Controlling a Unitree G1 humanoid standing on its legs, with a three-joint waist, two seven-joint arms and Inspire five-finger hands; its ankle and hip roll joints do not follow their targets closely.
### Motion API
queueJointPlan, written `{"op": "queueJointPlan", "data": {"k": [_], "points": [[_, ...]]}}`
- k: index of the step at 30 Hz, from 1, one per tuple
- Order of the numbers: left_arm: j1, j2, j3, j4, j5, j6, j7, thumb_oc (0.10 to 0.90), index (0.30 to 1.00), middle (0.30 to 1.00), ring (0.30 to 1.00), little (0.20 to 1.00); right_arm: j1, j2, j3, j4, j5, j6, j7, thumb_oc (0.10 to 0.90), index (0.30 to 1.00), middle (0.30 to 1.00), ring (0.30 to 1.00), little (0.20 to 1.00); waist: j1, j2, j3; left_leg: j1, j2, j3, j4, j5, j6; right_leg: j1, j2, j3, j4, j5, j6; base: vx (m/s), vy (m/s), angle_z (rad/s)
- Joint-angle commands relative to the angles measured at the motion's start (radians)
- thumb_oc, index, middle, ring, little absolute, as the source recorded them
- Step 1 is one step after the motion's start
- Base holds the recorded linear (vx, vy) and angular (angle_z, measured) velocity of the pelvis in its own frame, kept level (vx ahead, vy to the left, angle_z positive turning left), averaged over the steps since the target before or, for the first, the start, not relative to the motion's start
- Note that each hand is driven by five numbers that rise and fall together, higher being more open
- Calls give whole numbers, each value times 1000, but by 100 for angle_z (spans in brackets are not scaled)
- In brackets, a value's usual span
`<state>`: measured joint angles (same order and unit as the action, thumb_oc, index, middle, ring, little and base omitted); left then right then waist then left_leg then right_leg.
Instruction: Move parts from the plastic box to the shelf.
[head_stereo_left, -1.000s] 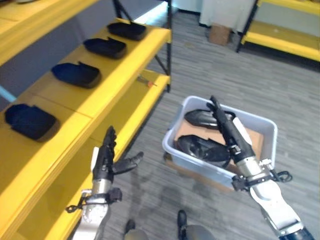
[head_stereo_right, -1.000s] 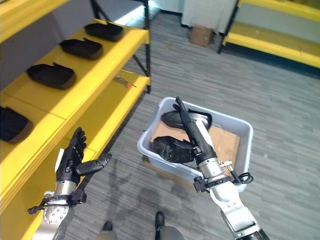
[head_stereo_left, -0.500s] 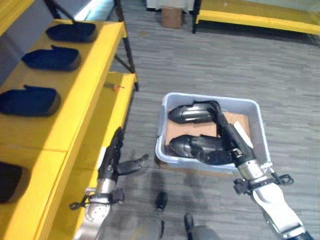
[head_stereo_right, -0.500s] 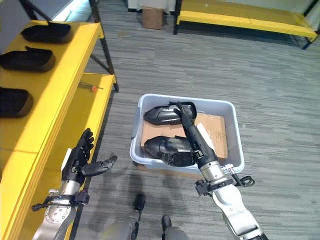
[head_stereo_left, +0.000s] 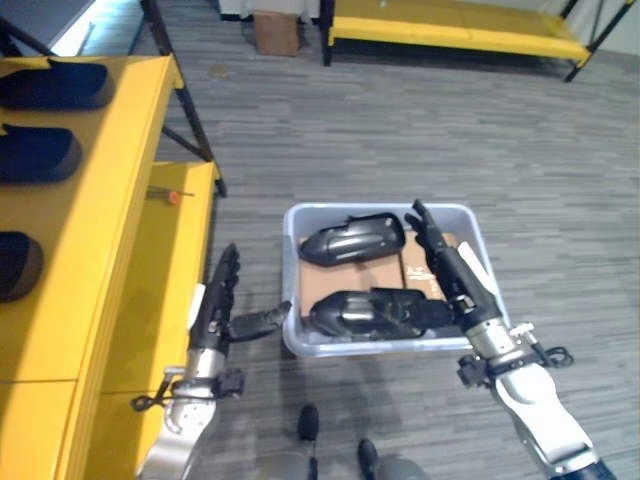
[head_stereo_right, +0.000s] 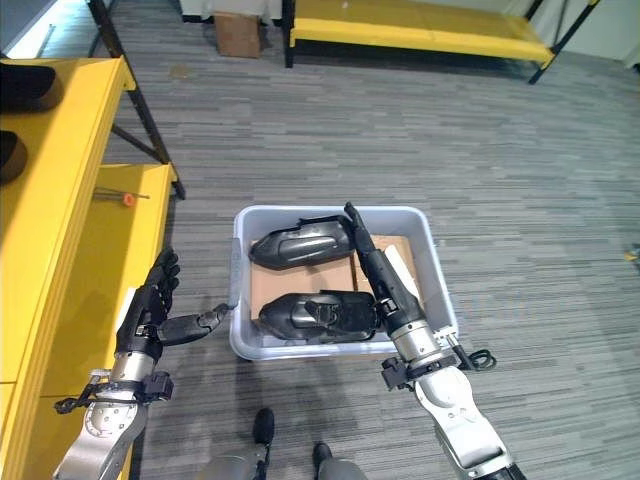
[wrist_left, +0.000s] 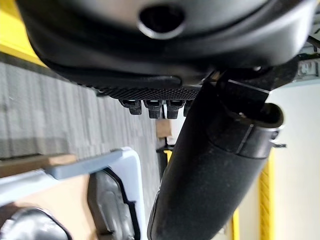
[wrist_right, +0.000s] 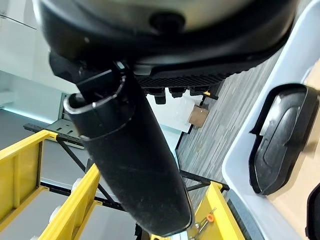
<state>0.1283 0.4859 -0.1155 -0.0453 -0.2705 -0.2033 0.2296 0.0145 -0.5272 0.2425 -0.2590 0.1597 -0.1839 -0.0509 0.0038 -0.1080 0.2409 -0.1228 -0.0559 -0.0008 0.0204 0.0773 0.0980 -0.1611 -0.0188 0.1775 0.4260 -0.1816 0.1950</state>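
Box: I see the plastic box (head_stereo_left: 455, 344) on the floor beside the yellow shelf (head_stereo_left: 95, 230)
Parts: two dark parts (head_stereo_left: 352, 238) inside; others on the shelf
Right hand (head_stereo_left: 448, 268): fingers straight, over the box, holding nothing
Left hand (head_stereo_left: 220, 305): fingers spread, empty, beside the box

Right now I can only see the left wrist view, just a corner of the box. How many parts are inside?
Observer: Two dark ones lie in the plastic box: a far part and a near part.
Operator: Is the other hand holding one?
Observer: No. The right hand is over the box with straight fingers, beside the near part.
Operator: Where's my hand?
Observer: The left hand is open, outside the box's left wall, next to the yellow shelf.
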Motion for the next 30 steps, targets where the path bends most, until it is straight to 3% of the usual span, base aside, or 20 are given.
{"op": "queueJointPlan", "data": {"k": [1, 2, 3, 5, 7, 8, 10, 12, 14, 16, 19, 30], "points": [[-29, 33, 47, -117, -8, -104, 9, 900, 1000, 1000, 1000, 1000, -118, 29, 8, -62, -16, -85, -7, 900, 1000, 1000, 1000, 1000, 17, 21, -18, -42, 29, -21, 94, -85, -21, -17, -50, -115, -59, 230, -21, 62, -44, -31], [-25, 32, 53, -126, -15, -103, 6, 900, 1000, 1000, 1000, 1000, -136, 39, 12, -57, -18, -84, -20, 900, 1000, 1000, 1000, 1000, 31, 37, -19, -31, 57, -14, 95, -101, -35, 3, -148, -199, -162, 224, -55, 71, -56, -54], [-25, 32, 53, -127, -16, -103, 6, 900, 1000, 1000, 1000, 1000, -136, 39, 12, -57, -18, -85, -20, 900, 1000, 1000, 1000, 1000, 27, 40, -16, -26, 58, -19, 95, -103, -36, 17, -147, -206, -175, 227, -56, 71, -107, -68], [-19, 26, 56, -129, -27, -105, 11, 900, 1000, 1000, 1000, 1000, -157, 41, 15, -45, -21, -86, -32, 900, 1000, 1000, 1000, 1000, 46, 43, -15, -25, 87, -10, 97, -118, -57, 28, -259, -282, -297, 309, -47, 39, -155, -49], [-22, 25, 67, -127, -32, -105, 27, 900, 1000, 1000, 1000, 1000, -195, 44, 27, -35, -37, -79, -49, 900, 1000, 1000, 1000, 1000, 58, 33, -5, -26, 108, -10, 110, -131, -73, 5, -322, -299, -372, 412, -18, 38, -249, -32], [-18, 24, 71, -128, -30, -107, 31, 900, 1000, 1000, 1000, 1000, -200, 43, 28, -37, -45, -76, -53, 900, 1000, 1000, 1000, 1000, 57, 22, -2, -28, 108, -13, 119, -138, -78, 5, -324, -282, -381, 451, -1, 68, -257, -23], [-18, 18, 77, -119, -32, -104, 33, 900, 1000, 1000, 1000, 1000, -189, 40, 19, -47, -46, -73, -46, 900, 1000, 1000, 1000, 1000, 61, -5, -16, -25, 101, -17, 108, -139, -95, 26, -315, -296, -411, 436, 12, 113, -238, 6], [-9, 4, 83, -119, -37, -100, 32, 900, 1000, 1000, 1000, 1000, -183, 39, 13, -51, -40, -73, -45, 900, 1000, 1000, 1000, 1000, 67, -17, -31, -13, 120, -18, 85, -126, -113, 20, -301, -354, -391, 414, 17, 112, -248, 41], [-2, -4, 85, -125, -44, -98, 29, 900, 1000, 1000, 1000, 1000, -169, 32, 5, -55, -32, -73, -44, 900, 1000, 1000, 1000, 1000, 62, -13, -36, -10, 150, -28, 57, -106, -132, 30, -283, -400, -379, 366, 8, 78, -272, 21], [-8, -6, 84, -127, -53, -95, 28, 900, 1000, 1000, 1000, 1000, -161, 16, -15, -57, -21, -78, -52, 900, 1000, 1000, 1000, 1000, 53, 4, -30, -10, 212, -60, -11, -48, -168, 30, -244, -456, -358, 292, -11, 58, -356, -1], [-11, -13, 84, -132, -59, -89, 28, 900, 1000, 1000, 1000, 1000, -168, 3, -21, -54, -15, -80, -62, 900, 1000, 1000, 1000, 1000, 54, 13, -27, -3, 262, -69, -88, 13, -197, 18, -209, -496, -343, 249, -23, 40, -240, 19], [-30, -18, 81, -148, -50, -87, 38, 900, 1000, 1000, 1000, 1000, -301, -78, -63, -16, -136, -94, -163, 900, 1000, 1000, 1000, 1000, 85, 34, 8, -84, 314, -95, -108, 73, -231, -81, -165, -540, -253, 207, -43, 5, -111, 12]]}}
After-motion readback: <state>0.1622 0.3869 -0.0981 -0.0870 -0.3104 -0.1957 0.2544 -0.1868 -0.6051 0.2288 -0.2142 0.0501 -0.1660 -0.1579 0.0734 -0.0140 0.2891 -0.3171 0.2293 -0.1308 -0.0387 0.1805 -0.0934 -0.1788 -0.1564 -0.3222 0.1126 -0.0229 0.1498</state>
